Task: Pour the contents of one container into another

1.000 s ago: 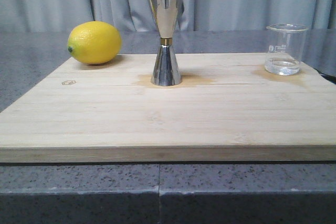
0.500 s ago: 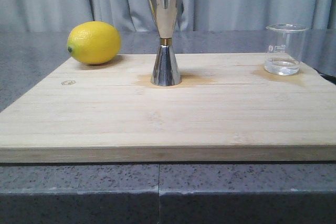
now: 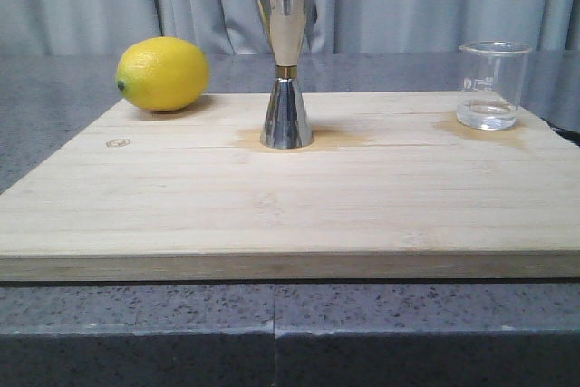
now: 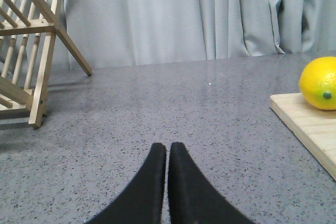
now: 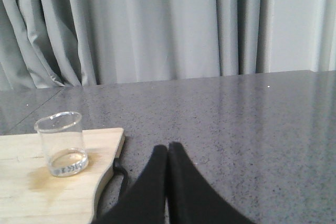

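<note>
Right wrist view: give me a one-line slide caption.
Shut right gripper over the grey countertop, apart from the glass beaker standing upright on the wooden board.

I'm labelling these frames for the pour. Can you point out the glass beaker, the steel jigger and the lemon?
glass beaker (image 3: 490, 83): front view, middle of its clear wall.
steel jigger (image 3: 286, 117): front view, lower cone.
lemon (image 3: 163, 73): front view, centre of its rind.

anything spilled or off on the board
Yes: darker, wet-looking stains mark the wooden cutting board around the jigger's base and beside the glass beaker, as if liquid had spilled. Both vessels stand upright, the beaker holding a little clear liquid. The lemon looks fine.
</note>
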`<state>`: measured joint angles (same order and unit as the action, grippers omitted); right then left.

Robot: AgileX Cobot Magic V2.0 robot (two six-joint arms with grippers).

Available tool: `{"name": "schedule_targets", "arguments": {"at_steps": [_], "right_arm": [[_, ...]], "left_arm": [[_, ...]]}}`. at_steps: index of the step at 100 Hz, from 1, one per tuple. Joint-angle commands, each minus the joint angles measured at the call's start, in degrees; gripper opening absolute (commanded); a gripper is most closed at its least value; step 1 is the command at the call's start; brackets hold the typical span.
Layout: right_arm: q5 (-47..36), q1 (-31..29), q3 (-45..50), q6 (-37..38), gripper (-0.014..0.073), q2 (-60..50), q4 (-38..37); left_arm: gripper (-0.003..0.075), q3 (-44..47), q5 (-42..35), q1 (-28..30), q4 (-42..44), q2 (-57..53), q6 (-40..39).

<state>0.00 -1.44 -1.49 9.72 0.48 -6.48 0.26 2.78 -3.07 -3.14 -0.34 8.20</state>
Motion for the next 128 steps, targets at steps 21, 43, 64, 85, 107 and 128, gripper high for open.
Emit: {"name": "schedule_targets", "arguments": {"at_steps": [21, 43, 64, 85, 107, 128], "right_arm": [[-9.1, -0.3, 2.7, -4.8, -0.0071, -2.1, 3.1], [-3.5, -0.3, 2.7, -4.8, -0.0072, -2.1, 4.6], [-2.9, -0.3, 2.7, -4.8, -0.0071, -2.1, 4.6], [-2.9, -0.3, 2.7, -4.8, -0.0071, -2.1, 4.6], [-2.9, -0.3, 2.7, -4.8, -0.0071, -2.1, 4.6], [-2.9, -0.3, 2.7, -4.8, -0.0071, -2.1, 4.6]], "left_arm": [[-0.0019, 1.7, -4.6, -0.4, -0.6, -1.2, -0.6], [-0.0019, 1.7, -4.6, -0.4, -0.6, -1.2, -0.6], [-0.0019, 1.7, -4.6, -0.4, -0.6, -1.2, -0.6], [-0.0019, 1.7, -4.6, -0.4, -0.6, -1.2, -0.6], [-0.0019, 1.7, -4.6, -0.4, -0.6, -1.2, -0.6], [-0.0019, 1.7, -4.6, -0.4, -0.6, -1.2, -0.6]]}}
